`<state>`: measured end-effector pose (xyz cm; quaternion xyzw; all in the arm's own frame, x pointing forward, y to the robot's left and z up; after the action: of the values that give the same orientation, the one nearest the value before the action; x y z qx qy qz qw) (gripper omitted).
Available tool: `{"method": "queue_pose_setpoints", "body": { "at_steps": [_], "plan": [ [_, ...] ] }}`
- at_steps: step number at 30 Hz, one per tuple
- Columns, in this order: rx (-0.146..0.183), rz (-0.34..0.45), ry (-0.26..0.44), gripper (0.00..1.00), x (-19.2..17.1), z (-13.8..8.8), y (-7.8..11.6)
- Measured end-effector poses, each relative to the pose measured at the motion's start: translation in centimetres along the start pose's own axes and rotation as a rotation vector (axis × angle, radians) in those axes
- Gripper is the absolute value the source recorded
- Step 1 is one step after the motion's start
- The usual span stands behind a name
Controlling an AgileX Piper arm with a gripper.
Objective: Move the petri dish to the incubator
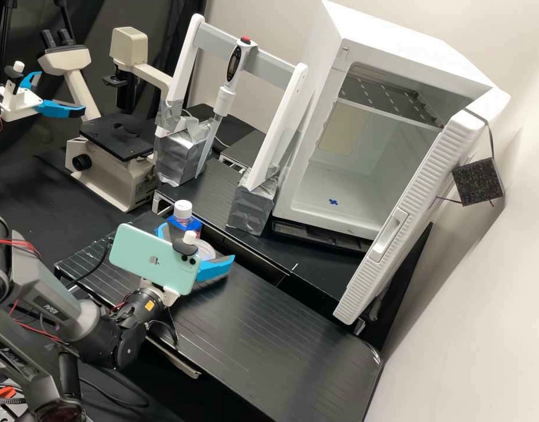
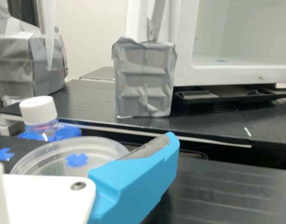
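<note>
Incubator [image 1: 419, 48] open; petri dish [image 2: 103, 148] outside it. Gripper [image 1: 198, 241] looks open around dish, no grip yet. Left: grasp, carry, place inside.

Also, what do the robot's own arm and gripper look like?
The arm is dark grey with black joints, pale lettering and loose red wires; a small orange label marks the wrist. The gripper is white, with chunky, angular, bright blue fingers, one showing a grey lining. A mint-green phone sits behind them.
</note>
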<state>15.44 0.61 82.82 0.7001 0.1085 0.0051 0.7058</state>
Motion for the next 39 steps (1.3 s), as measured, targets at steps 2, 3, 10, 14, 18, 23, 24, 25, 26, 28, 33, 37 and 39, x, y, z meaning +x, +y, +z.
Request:
{"method": "queue_pose_setpoints", "body": {
  "at_steps": [2, 3, 10, 14, 18, 23, 24, 25, 26, 28, 33, 37, 39],
  "plan": [
    [0.004, -0.015, -0.007, 1.00, -0.15, 0.15, -0.04],
    [0.003, -0.024, -0.008, 1.00, -0.21, 0.20, -0.10],
    [0.004, -0.053, -0.015, 1.00, -0.47, 0.35, -0.22],
    [0.005, -0.056, -0.015, 1.00, -0.46, 0.37, -0.25],
    [0.023, -0.063, -0.017, 1.00, -0.37, 0.59, -0.35],
    [0.032, -0.066, -0.010, 1.00, -0.30, 0.67, -0.39],
    [0.033, -0.066, -0.010, 1.00, -0.29, 0.69, -0.40],
    [0.032, -0.068, -0.011, 0.00, -0.28, 0.73, -0.42],
    [0.034, -0.068, -0.010, 0.00, -0.27, 0.75, -0.43],
    [0.034, -0.068, -0.010, 0.00, -0.27, 0.75, -0.43],
    [0.034, -0.066, -0.009, 0.00, -0.28, 0.75, -0.40],
    [0.034, -0.062, -0.013, 0.00, -0.31, 0.80, -0.35],
    [0.034, -0.057, -0.015, 1.00, -0.34, 0.84, -0.28]
  ]
}}
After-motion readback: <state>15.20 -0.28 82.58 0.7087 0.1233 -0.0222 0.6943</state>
